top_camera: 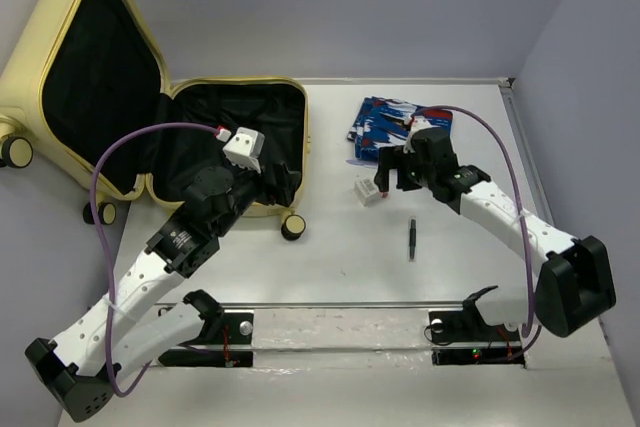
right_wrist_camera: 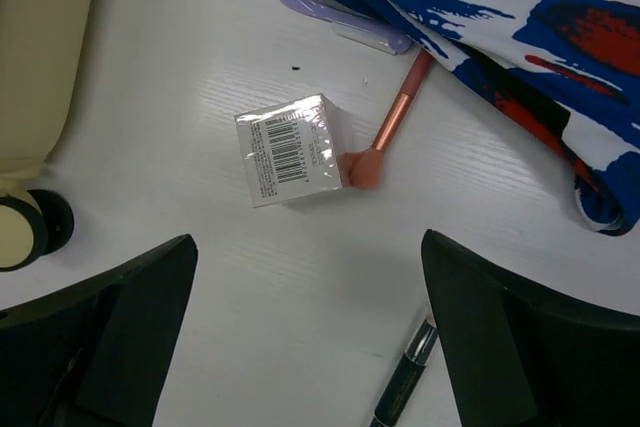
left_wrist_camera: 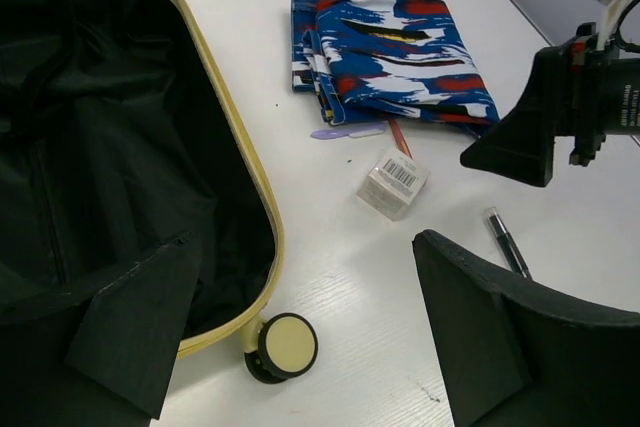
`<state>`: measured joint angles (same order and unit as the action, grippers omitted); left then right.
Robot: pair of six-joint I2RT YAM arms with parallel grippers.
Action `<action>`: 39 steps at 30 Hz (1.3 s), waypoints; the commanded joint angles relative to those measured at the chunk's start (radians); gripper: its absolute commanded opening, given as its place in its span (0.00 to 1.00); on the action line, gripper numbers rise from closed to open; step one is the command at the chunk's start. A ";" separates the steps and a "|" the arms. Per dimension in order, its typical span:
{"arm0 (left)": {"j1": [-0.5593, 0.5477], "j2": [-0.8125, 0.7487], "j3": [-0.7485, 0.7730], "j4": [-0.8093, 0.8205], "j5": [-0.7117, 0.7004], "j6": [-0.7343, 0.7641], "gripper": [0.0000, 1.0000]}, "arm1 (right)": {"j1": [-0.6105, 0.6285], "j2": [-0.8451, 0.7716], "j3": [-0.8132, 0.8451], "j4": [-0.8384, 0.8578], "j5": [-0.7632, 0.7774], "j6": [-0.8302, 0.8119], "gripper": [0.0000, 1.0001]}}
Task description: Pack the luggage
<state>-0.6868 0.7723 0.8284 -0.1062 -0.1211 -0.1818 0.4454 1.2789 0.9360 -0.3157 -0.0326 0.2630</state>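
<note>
The luggage [top_camera: 28,65] is a pale-yellow suitcase lying open at the far left, its black lining showing in the lid and the base. In the left wrist view I see its rim [left_wrist_camera: 243,157] and a wheel [left_wrist_camera: 283,345]. My left gripper [top_camera: 283,183] is open and empty, hovering over the suitcase's right edge and wheel [left_wrist_camera: 300,242]. My right gripper [top_camera: 392,169] is open and empty, just above a small white barcoded box [top_camera: 370,190]; the box lies a little ahead of its fingertips in the right wrist view [right_wrist_camera: 293,150], where the gripper [right_wrist_camera: 308,242] is also seen.
A blue patterned cloth [top_camera: 390,125] lies at the back right. A pink stick [right_wrist_camera: 390,125] and a lilac item [right_wrist_camera: 340,17] lie beside it. A black pen-like tube [top_camera: 411,239] lies near the table's middle, close to my right finger [right_wrist_camera: 405,372].
</note>
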 commanded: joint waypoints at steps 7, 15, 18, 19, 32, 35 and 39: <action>0.003 -0.004 0.001 0.020 0.006 0.028 0.99 | 0.073 0.148 0.121 -0.016 0.114 -0.074 1.00; 0.004 -0.013 0.001 0.016 -0.023 0.028 0.99 | 0.093 0.229 0.167 -0.031 0.096 -0.102 1.00; 0.004 -0.010 0.002 0.010 -0.025 0.028 0.99 | 0.093 0.276 0.198 -0.031 0.071 -0.111 1.00; 0.003 -0.011 0.005 0.011 -0.025 0.027 0.99 | 0.104 0.289 0.204 -0.031 0.068 -0.111 1.00; 0.004 -0.027 0.008 0.005 -0.037 0.028 0.99 | 0.165 0.534 0.337 -0.045 0.134 -0.131 0.83; 0.003 -0.036 0.009 0.008 -0.041 0.030 0.99 | 0.187 0.533 0.345 -0.043 0.195 -0.128 0.61; 0.004 -0.045 0.008 0.008 -0.041 0.028 0.99 | 0.187 0.501 0.351 -0.048 0.211 -0.130 0.33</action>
<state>-0.6853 0.7471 0.8284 -0.1261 -0.1474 -0.1722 0.6182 1.8248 1.2366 -0.3607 0.1253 0.1425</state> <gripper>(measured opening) 0.990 0.654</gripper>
